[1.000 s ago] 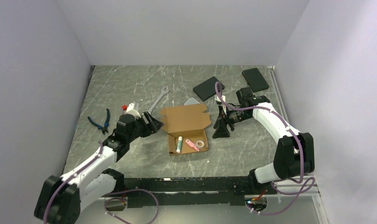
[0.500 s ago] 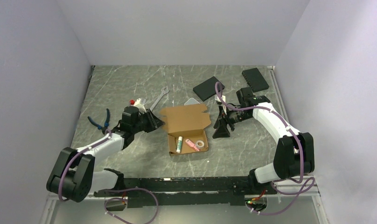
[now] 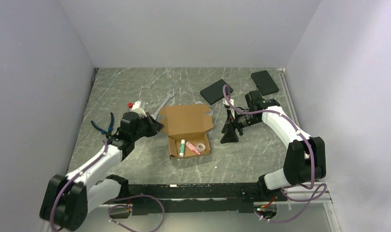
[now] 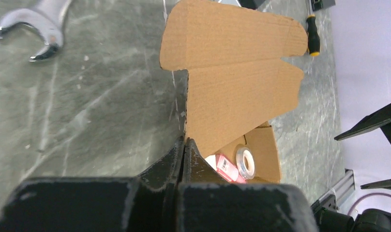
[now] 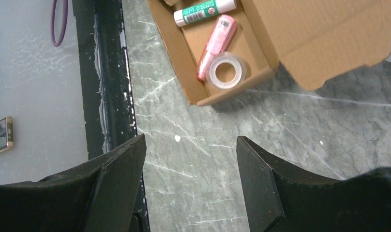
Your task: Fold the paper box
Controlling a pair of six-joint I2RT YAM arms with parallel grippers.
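Top view: the left arm [image 3: 94,166] stretches low, its left gripper [image 3: 155,126] pinching the box [image 3: 186,126] lid's left edge. The right arm [image 3: 280,121] bends in right of the box, right gripper [image 3: 230,133] pointing down. Left wrist: jaws closed on cardboard. Right wrist: fingers spread wide, nothing held.

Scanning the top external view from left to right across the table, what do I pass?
Blue-handled pliers → brown corrugated cardboard box, lid open → open right end effector → far-right black flat rectangular slab.
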